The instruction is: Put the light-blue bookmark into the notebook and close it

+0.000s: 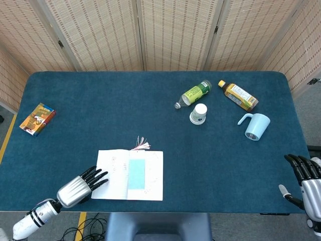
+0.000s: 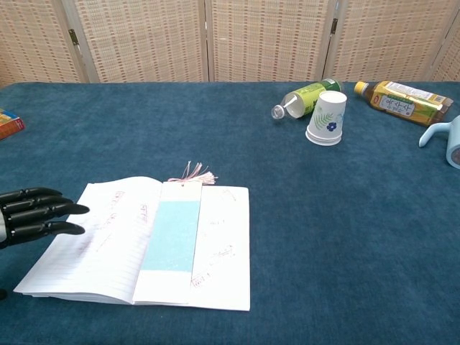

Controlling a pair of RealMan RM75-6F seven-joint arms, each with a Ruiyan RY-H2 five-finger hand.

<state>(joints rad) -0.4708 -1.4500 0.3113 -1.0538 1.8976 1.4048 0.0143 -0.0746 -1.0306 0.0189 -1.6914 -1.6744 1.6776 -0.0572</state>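
Note:
The notebook (image 1: 113, 179) (image 2: 100, 244) lies open near the table's front edge, its pages marked with red writing. A light-blue bookmark (image 1: 136, 173) (image 2: 172, 236) lies flat along the middle fold, its pink tassel (image 1: 141, 145) (image 2: 192, 173) sticking out past the top. My left hand (image 1: 80, 187) (image 2: 32, 214) is at the notebook's left edge, empty, fingers straight and pointing at the left page. My right hand (image 1: 304, 173) is at the table's front right corner, open and empty, far from the notebook.
At the back right lie a green bottle (image 1: 193, 93) (image 2: 305, 96) and an amber bottle (image 1: 238, 96) (image 2: 400, 100), with a paper cup (image 1: 198, 113) (image 2: 325, 118) upside down and a light-blue mug (image 1: 255, 126) (image 2: 448, 140) on its side. A small colourful box (image 1: 37, 118) sits at the far left.

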